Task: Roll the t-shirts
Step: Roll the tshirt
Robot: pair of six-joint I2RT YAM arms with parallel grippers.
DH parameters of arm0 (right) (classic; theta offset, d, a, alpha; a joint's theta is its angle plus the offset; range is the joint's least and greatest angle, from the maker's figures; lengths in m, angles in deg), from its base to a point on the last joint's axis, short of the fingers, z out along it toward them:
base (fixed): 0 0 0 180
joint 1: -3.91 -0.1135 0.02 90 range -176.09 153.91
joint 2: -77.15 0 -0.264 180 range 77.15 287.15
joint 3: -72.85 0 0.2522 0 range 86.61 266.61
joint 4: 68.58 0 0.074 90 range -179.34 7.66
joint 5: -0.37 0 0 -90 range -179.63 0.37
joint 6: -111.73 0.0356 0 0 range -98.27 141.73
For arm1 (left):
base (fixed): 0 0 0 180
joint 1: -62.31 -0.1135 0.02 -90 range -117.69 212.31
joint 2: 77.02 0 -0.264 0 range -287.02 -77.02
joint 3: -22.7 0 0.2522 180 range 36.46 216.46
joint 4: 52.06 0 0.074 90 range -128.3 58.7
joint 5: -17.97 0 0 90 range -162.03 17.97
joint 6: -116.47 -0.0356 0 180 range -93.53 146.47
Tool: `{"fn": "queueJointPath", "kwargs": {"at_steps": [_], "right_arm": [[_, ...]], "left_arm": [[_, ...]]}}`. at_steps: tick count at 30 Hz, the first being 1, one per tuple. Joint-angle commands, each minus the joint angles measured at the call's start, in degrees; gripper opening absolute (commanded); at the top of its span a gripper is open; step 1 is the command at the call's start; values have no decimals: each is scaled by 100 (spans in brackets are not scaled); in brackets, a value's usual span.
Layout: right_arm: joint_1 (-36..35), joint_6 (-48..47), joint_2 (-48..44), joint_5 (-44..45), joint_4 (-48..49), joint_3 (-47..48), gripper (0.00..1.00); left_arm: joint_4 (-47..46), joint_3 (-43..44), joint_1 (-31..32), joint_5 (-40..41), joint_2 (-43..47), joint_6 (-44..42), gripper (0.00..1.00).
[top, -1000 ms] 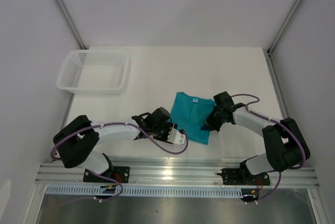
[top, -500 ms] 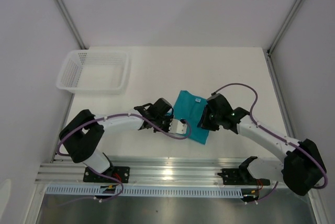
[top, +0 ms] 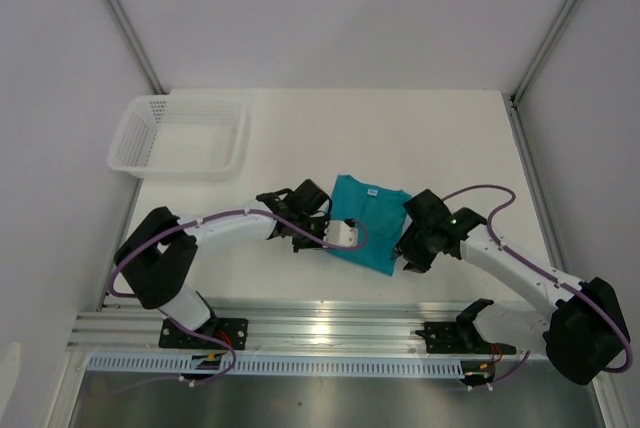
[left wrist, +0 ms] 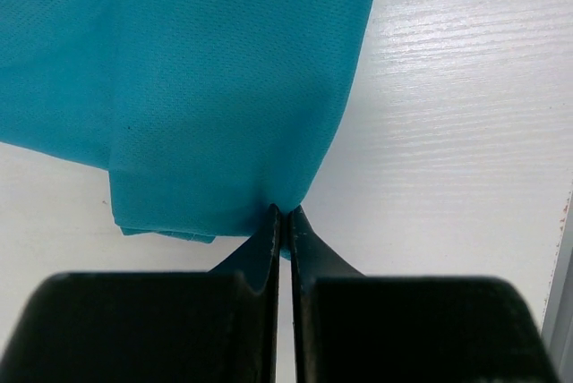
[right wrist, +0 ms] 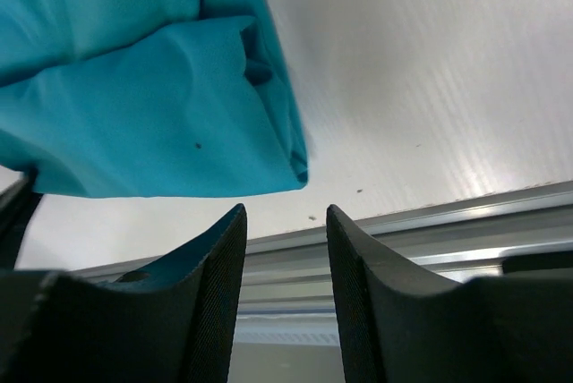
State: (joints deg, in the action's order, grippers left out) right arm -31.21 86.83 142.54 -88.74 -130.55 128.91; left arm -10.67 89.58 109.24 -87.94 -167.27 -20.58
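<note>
Aluminium rail point(top: 340, 328) runs along the near edge of the white table point(top: 330, 128), nearer than the t-shirt point(top: 368, 216). The shirt, a teal one, lies folded in the middle of the table with an arm at each near corner.

At its near left corner the left gripper point(left wrist: 285, 215) is pinched tight on a tuck of the cloth, the black fingers pressed together with the fabric puckering up from them. From above, those fingers are hidden under the arm's white camera block.

Just off the shirt's near right corner, the right gripper point(right wrist: 284, 222) stands parted a moderate way with nothing between the fingers. The stacked fold edges lie just beyond its tips. It does not touch the table.

Both wrist views cut the shirt off at the frame edges.

At the shirt's far edge sits a small white neck label point(top: 371, 190) with a blue mark, too small to read. Well beyond the shirt, to its far left, stands a white mesh basket point(top: 128, 133).
</note>
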Motion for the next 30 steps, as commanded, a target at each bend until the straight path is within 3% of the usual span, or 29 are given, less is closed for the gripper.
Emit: {"fn": "queueJointPath", "kwargs": {"at_steps": [1,5,9,17,30], "right_arm": [[-57,1377,-262,-317,310,-308,45],[-311,2416,-500,-142,1056,-916,44],[-435,2709,-430,-89,1419,-1137,45],[-479,2736,-298,553,1524,-1110,45],[-365,2552,-52,210,1692,-1365,45]], "left_arm": [[128,260,-27,-264,-27,257,1],[180,207,-27,-291,-27,328,1],[163,190,-27,-273,-18,354,1],[172,189,-27,-264,-36,363,1],[303,374,-27,-335,-176,565,1]]}}
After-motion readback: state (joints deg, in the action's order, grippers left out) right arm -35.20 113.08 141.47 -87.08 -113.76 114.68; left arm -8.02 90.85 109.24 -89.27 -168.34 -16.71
